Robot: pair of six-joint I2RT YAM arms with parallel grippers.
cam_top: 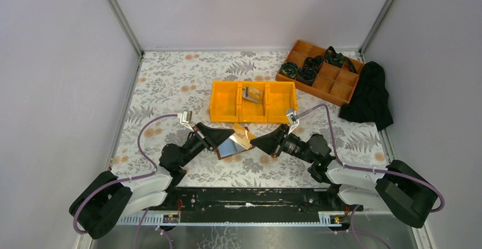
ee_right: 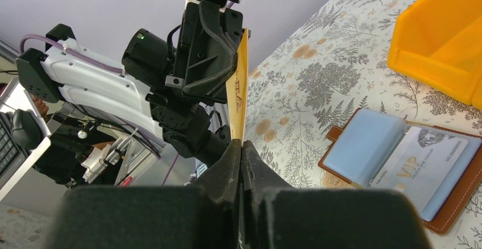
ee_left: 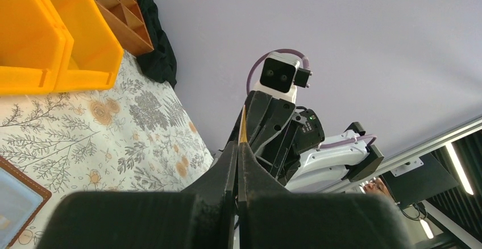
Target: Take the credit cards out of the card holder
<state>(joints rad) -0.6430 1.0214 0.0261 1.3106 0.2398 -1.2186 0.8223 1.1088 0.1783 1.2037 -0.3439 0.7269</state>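
Note:
A gold-tan credit card point(cam_top: 244, 133) is held tilted above the table, pinched from both sides. My left gripper point(cam_top: 233, 136) is shut on its left end; in the left wrist view the card point(ee_left: 243, 125) shows edge-on between the jaws of that gripper point(ee_left: 239, 146). My right gripper point(cam_top: 254, 141) is shut on its other end, and in the right wrist view that gripper point(ee_right: 241, 144) holds the card point(ee_right: 239, 90) too. The brown card holder point(ee_right: 455, 192) lies open on the table below, with a pale VIP card point(ee_right: 426, 161) in its clear sleeve. It also shows in the top view point(cam_top: 228, 148).
An orange three-part bin point(cam_top: 224, 104) stands behind the grippers, with silvery cards point(cam_top: 253, 94) in its middle part. A brown compartment tray point(cam_top: 335, 84) with dark items sits at the back right, beside a black cloth point(cam_top: 369, 96). Walls close the left, back and right sides.

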